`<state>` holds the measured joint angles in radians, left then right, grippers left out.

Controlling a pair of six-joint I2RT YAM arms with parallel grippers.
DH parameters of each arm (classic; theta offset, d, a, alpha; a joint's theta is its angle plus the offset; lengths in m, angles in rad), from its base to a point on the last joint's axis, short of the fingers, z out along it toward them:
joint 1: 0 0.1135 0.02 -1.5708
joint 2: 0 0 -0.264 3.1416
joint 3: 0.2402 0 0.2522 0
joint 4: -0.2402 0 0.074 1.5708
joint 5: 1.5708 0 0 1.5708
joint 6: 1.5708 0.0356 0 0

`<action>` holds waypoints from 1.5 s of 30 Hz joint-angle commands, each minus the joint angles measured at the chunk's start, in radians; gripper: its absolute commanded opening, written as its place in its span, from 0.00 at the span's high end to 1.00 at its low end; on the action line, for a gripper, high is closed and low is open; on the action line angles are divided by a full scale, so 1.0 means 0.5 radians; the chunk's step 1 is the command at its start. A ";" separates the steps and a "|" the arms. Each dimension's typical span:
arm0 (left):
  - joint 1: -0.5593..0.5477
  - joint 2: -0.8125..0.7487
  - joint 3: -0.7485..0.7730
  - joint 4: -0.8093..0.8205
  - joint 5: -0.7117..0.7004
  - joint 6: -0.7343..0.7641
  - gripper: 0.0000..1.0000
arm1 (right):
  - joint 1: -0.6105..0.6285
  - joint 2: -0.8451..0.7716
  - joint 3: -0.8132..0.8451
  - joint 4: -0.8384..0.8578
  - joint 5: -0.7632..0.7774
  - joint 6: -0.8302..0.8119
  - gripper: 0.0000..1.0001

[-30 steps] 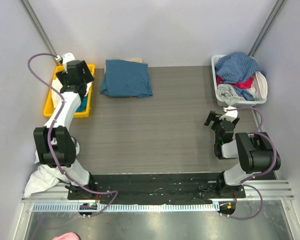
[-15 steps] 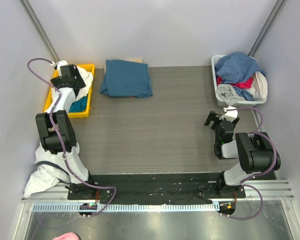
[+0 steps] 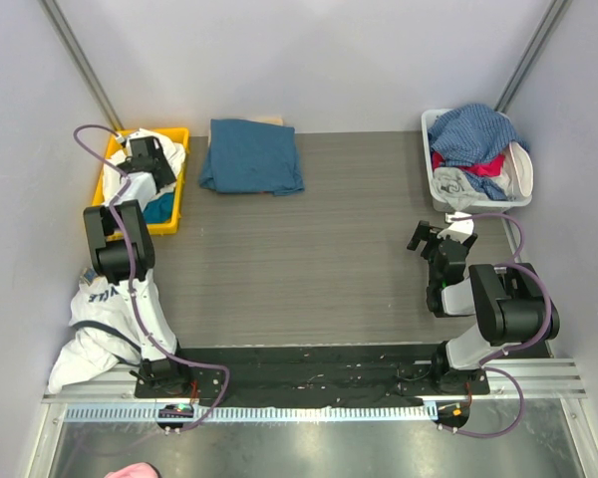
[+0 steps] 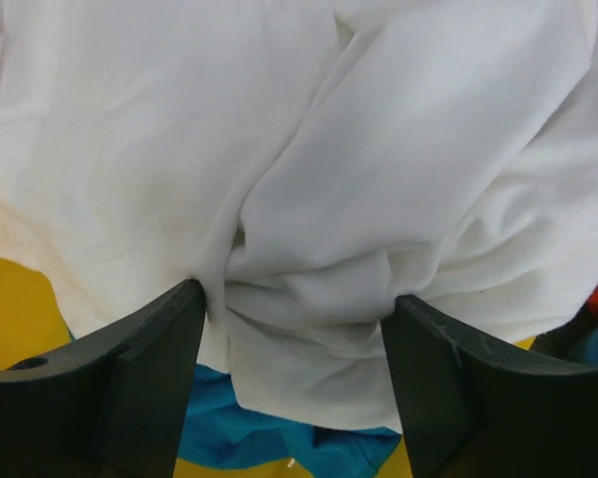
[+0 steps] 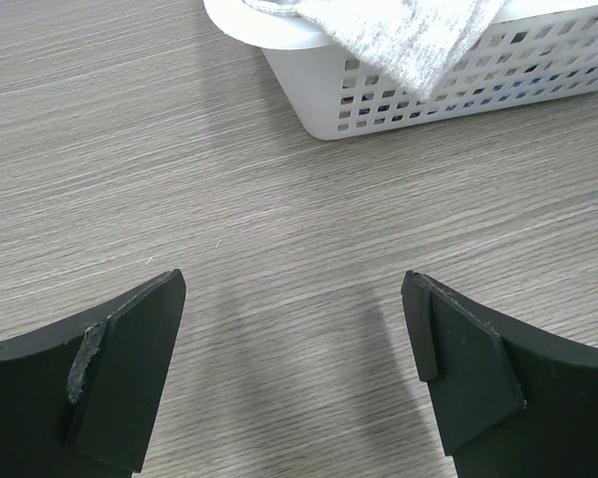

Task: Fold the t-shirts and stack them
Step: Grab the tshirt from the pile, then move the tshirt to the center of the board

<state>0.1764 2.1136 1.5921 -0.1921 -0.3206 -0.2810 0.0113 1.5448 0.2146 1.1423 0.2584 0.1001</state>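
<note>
A dark blue t-shirt (image 3: pixel 251 156) lies folded at the back of the table. My left gripper (image 3: pixel 148 159) reaches down into the yellow bin (image 3: pixel 169 227). In the left wrist view its fingers (image 4: pixel 149 388) stand wide apart, pressing into both sides of a bunched fold of a white t-shirt (image 4: pixel 379 179), with turquoise cloth (image 4: pixel 259 438) underneath. The left gripper (image 4: pixel 294 299) is open around that fold. My right gripper (image 3: pixel 444 235) hovers low over bare table in front of the white basket, open (image 5: pixel 294 289) with nothing between its fingers.
A white laundry basket (image 3: pixel 442 191) at the back right is heaped with blue, red and grey clothes; a grey cloth (image 5: pixel 399 30) hangs over its rim. Another white garment with black lettering (image 3: pixel 92 319) droops off the table's left near edge, beside the left arm's base.
My left arm has swung back and down into the yellow bin, and its fingers have begun to narrow on the white fabric. The right arm has not moved.
</note>
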 commanded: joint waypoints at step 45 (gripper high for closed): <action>-1.438 -1.466 0.200 -0.334 0.320 -0.257 1.00 | 0.002 -0.015 0.037 0.093 -0.008 -0.022 0.00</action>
<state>-0.3809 1.3396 1.6920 -0.3687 -0.1364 -0.4339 0.0113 1.5448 0.2153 1.1423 0.2584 0.1001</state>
